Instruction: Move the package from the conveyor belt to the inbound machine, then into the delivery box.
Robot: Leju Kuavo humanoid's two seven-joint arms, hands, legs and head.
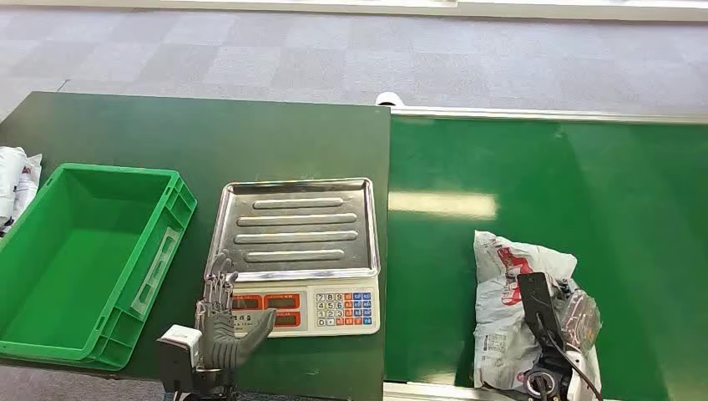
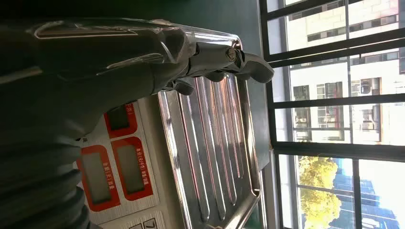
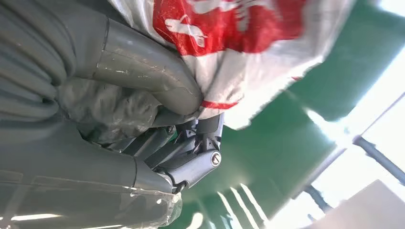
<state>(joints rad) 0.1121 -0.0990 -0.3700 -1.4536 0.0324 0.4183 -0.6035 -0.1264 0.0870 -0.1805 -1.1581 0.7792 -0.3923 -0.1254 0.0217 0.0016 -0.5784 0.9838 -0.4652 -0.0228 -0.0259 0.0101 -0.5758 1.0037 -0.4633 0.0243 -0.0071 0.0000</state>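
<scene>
A white plastic package [image 1: 501, 284] with red print is held up above the green conveyor belt [image 1: 584, 184] at the near right. My right hand [image 1: 555, 322] grips its near end; in the right wrist view the thumb [image 3: 157, 86] presses the package [image 3: 248, 43] against the fingers [image 3: 191, 162] beneath it. The inbound machine is a scale with a steel tray [image 1: 292, 221] and keypad, at the right edge of the table. My left hand [image 1: 219, 313] hovers open at the scale's front left corner, fingers stretched over the tray [image 2: 210, 152]. The green delivery box [image 1: 171, 234] stands to the left.
The dark green table [image 1: 209, 134] carries the scale and box. Crumpled white bags [image 1: 17, 180] lie at its far left edge. The belt's metal rail [image 1: 543, 113] runs along the far side, with grey carpet floor beyond.
</scene>
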